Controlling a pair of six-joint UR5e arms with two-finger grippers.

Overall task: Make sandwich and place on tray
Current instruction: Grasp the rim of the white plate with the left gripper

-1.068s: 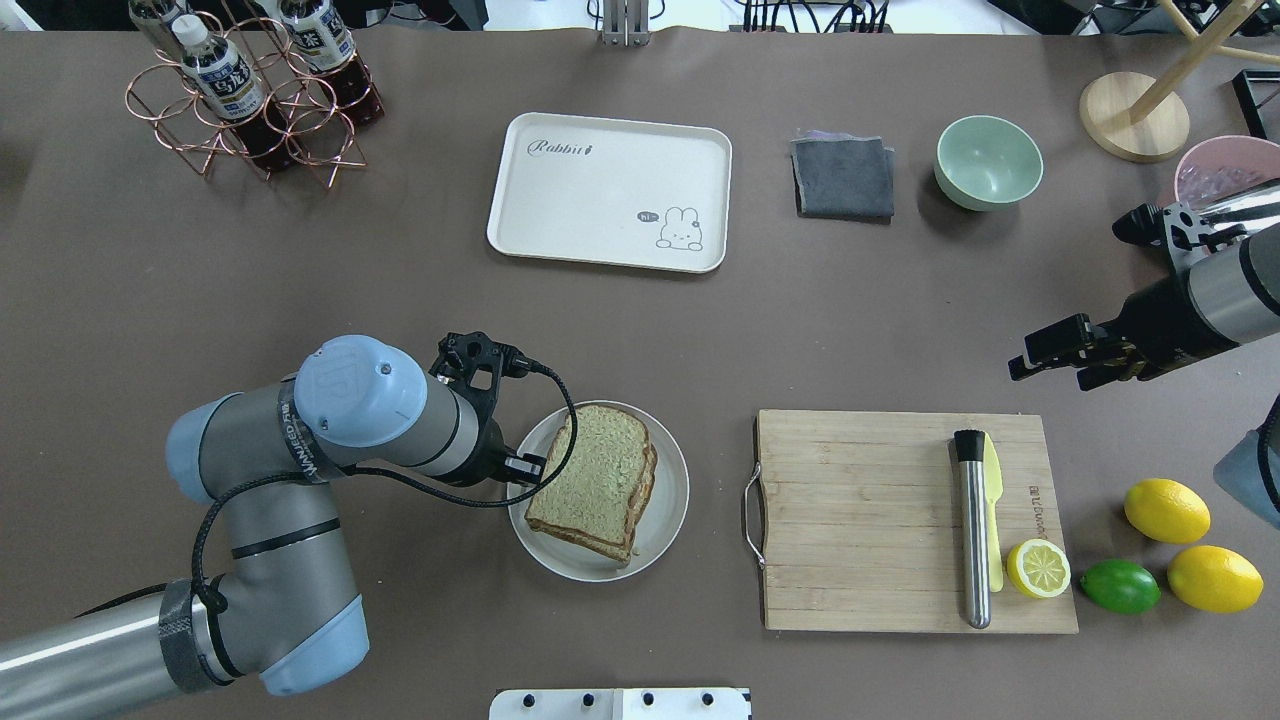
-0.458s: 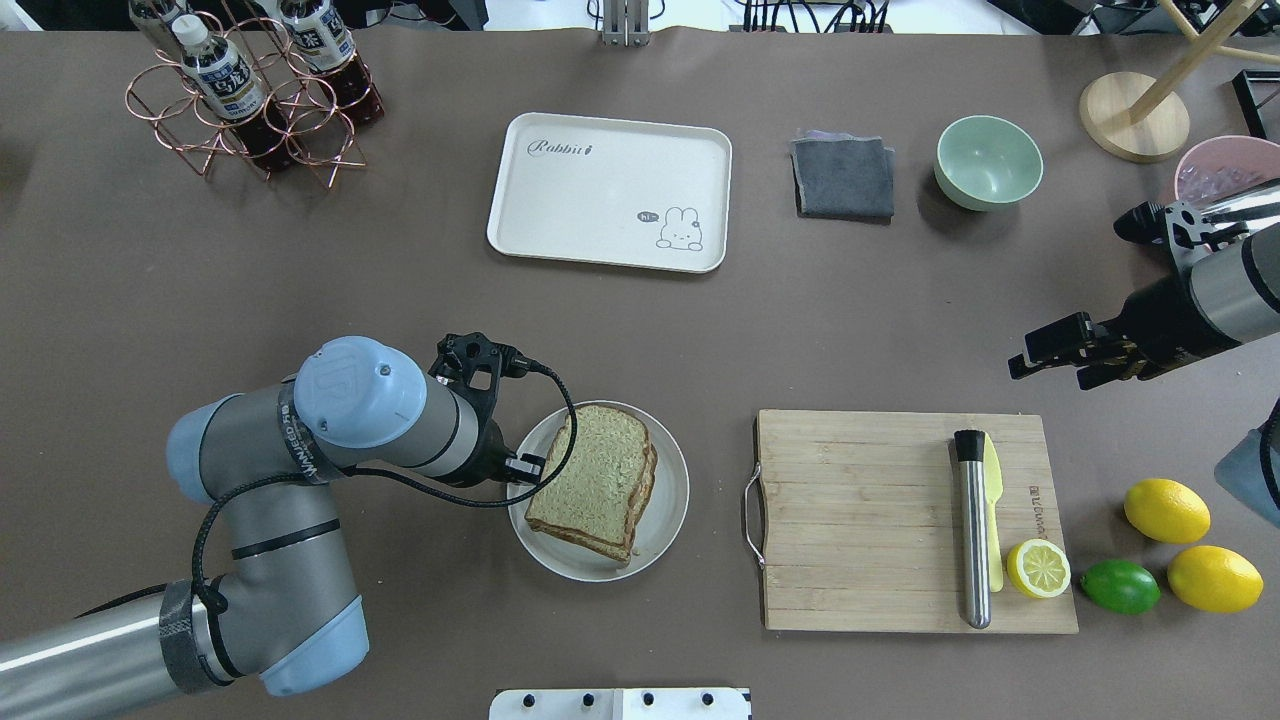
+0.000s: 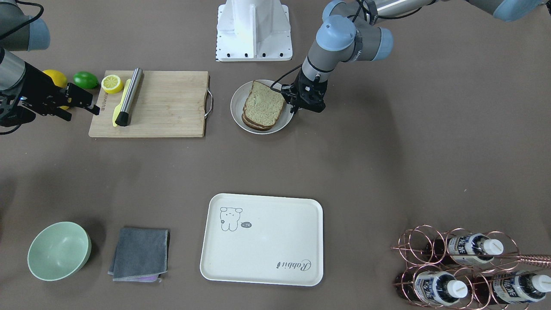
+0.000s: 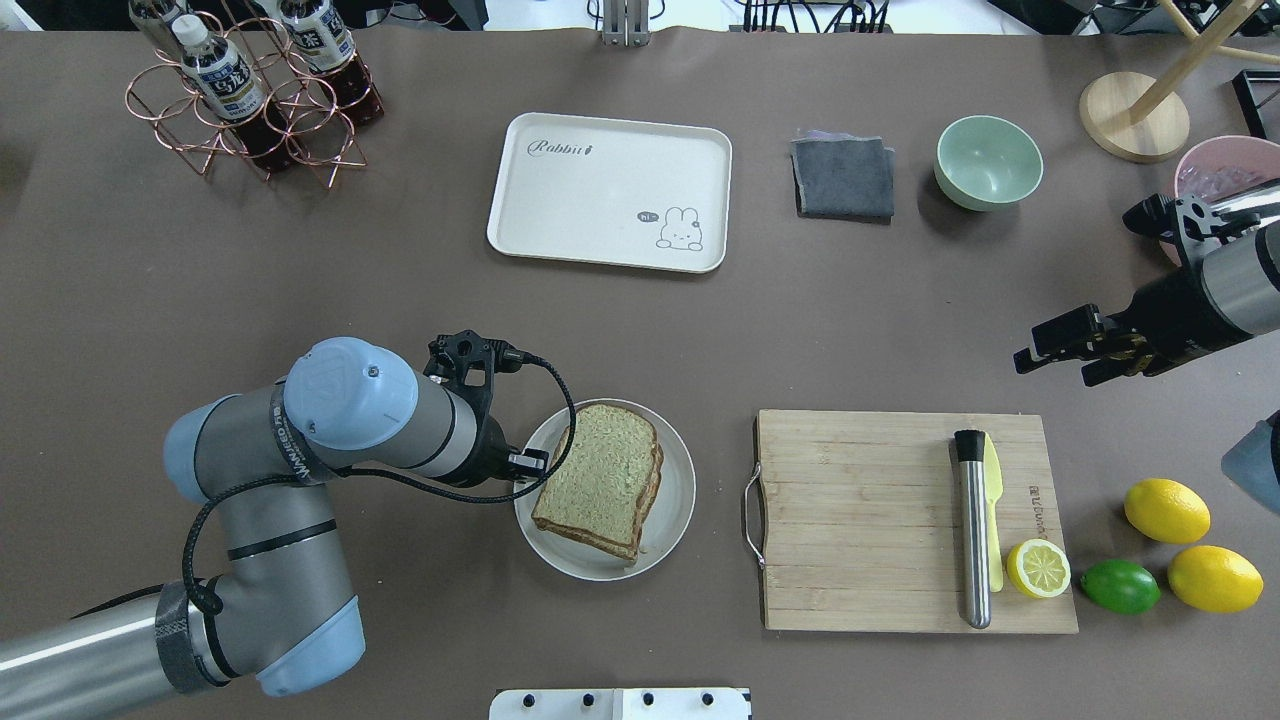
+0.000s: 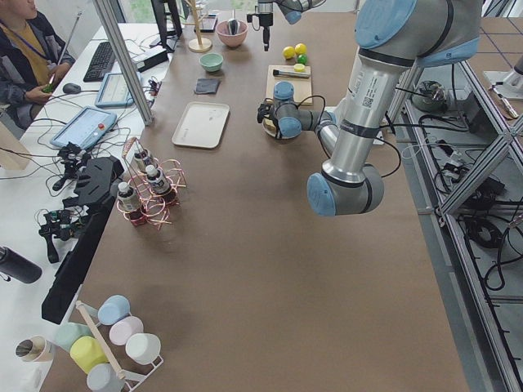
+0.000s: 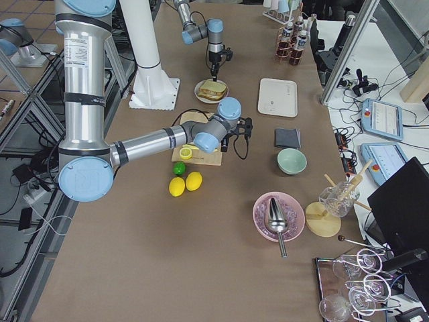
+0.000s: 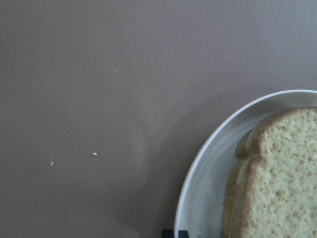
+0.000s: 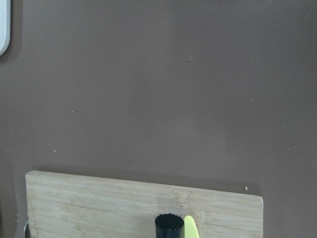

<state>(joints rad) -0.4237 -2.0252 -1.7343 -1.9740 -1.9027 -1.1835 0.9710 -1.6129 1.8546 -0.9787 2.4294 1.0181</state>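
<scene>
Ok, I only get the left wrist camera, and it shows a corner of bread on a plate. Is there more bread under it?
Observer: Yes. The front-facing view shows the sandwich as two stacked slices on the plate. I cannot see a filling.
Operator: Where's the tray?
Observer: The tray lies farther across the table, apart from the plate, with nothing on it.
Operator: What's the other arm doing?
Observer: The right gripper hovers just past the cutting board, open and holding nothing.
</scene>
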